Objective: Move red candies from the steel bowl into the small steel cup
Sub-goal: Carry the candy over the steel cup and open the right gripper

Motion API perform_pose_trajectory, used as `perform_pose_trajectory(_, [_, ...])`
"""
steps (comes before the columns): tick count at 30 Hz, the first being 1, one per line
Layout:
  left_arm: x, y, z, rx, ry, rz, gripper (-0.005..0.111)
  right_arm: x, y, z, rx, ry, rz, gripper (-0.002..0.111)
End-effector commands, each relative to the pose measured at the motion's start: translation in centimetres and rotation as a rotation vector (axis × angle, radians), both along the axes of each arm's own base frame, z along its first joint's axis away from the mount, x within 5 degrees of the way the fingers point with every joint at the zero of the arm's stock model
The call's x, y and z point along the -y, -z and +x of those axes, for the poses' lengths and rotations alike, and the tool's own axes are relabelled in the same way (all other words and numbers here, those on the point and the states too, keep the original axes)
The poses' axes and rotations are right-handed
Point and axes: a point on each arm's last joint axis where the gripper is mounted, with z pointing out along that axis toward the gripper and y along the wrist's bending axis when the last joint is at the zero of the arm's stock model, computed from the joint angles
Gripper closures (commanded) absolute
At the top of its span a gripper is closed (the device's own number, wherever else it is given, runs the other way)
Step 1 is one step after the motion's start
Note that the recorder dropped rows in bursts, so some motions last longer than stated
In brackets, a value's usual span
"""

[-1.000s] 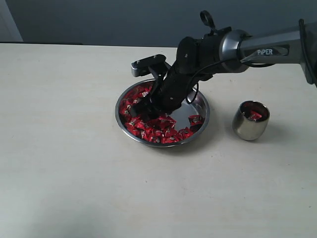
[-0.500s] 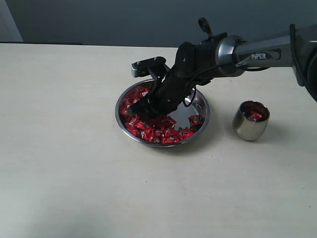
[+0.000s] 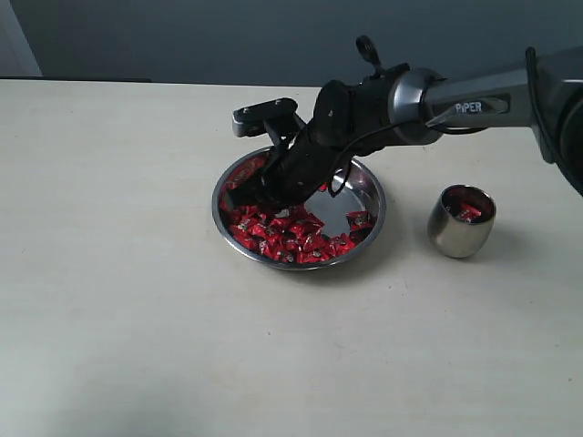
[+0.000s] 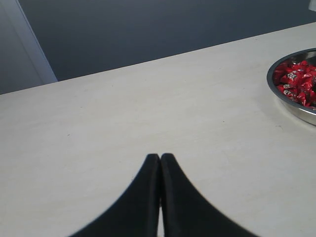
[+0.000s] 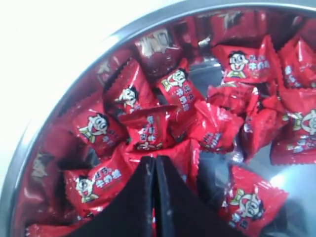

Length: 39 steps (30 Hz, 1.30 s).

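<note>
The steel bowl (image 3: 369,228) holds many red candies (image 3: 291,238), heaped mostly on its left and front side. My right gripper (image 3: 258,193) hangs just above the heap on the bowl's left part. In the right wrist view its jaws (image 5: 155,158) are pressed together, with the wrapper of one red candy (image 5: 173,154) pinched at the tips. The small steel cup (image 3: 460,232) stands upright to the right of the bowl with a few red candies (image 3: 468,211) inside. My left gripper (image 4: 160,157) is shut and empty over bare table, well away from the bowl (image 4: 296,111).
The pale table (image 3: 137,300) stretches round the bowl and cup. A dark wall runs behind the table's far edge (image 3: 137,80). The right arm (image 3: 455,96) reaches in from the right, above the ground between bowl and cup.
The right gripper's jaws have gone from wide open to shut in the candy heap. The wrist has shifted a little left. Bowl and cup have not moved.
</note>
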Motion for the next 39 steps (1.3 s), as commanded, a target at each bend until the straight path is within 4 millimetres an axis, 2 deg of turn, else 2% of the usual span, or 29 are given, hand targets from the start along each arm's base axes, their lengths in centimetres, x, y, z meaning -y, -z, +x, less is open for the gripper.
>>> perform_pose_trajectory(1, [0.0, -0.1, 0.0, 0.012, 0.0, -0.002, 0.106, -0.1, -0.7, 0.2, 0.024, 0.0, 0.012, 0.109])
perform_pose_trajectory(4, [0.0, -0.1, 0.0, 0.012, 0.0, -0.002, 0.106, 0.0, -2.8, -0.2, 0.032, -0.019, 0.023, 0.109])
perform_pose_trajectory(6, [0.0, -0.1, 0.0, 0.012, 0.0, -0.002, 0.106, 0.3, -5.4, -0.5, 0.089, -0.042, 0.027, 0.109])
perform_pose_trajectory(7, [0.0, -0.1, 0.0, 0.012, 0.0, -0.002, 0.106, 0.6, -7.5, -0.7, 0.137, -0.046, 0.039, 0.109])
perform_pose_trajectory(11, [0.0, -0.1, 0.0, 0.012, 0.0, -0.002, 0.106, 2.1, -12.0, -1.0, 0.203, -0.018, 0.083, 0.109])
perform_pose_trajectory(13, [0.0, -0.1, 0.0, 0.012, 0.0, -0.002, 0.106, 5.9, -15.6, -1.1, 0.212, 0.074, 0.03, 0.109])
perform_pose_trajectory(14, [0.0, -0.1, 0.0, 0.012, 0.0, -0.002, 0.106, 7.2, -16.3, -1.2, 0.206, 0.102, -0.002, 0.109])
perform_pose_trajectory(17, [0.0, -0.1, 0.0, 0.012, 0.0, -0.002, 0.106, 12.6, -18.1, -2.2, 0.181, 0.207, -0.121, 0.109])
perform_pose_trajectory(19, [0.0, -0.1, 0.0, 0.012, 0.0, -0.002, 0.106, 15.5, -18.0, -3.4, 0.159, 0.266, -0.136, 0.109])
perform_pose_trajectory(21, [0.0, -0.1, 0.0, 0.012, 0.0, -0.002, 0.106, 17.7, -16.6, -4.6, 0.102, 0.319, -0.153, 0.109])
perform_pose_trajectory(23, [0.0, -0.1, 0.0, 0.012, 0.0, -0.002, 0.106, 18.7, -15.1, -5.2, 0.052, 0.34, -0.176, 0.109])
perform_pose_trajectory(28, [0.0, -0.1, 0.0, 0.012, 0.0, -0.002, 0.106, 19.6, -11.5, -6.1, 0.042, 0.359, -0.186, 0.109])
perform_pose_trajectory(39, [0.0, -0.1, 0.0, 0.012, 0.0, -0.002, 0.106, 19.5, -8.2, -5.3, -0.032, 0.349, -0.226, 0.109])
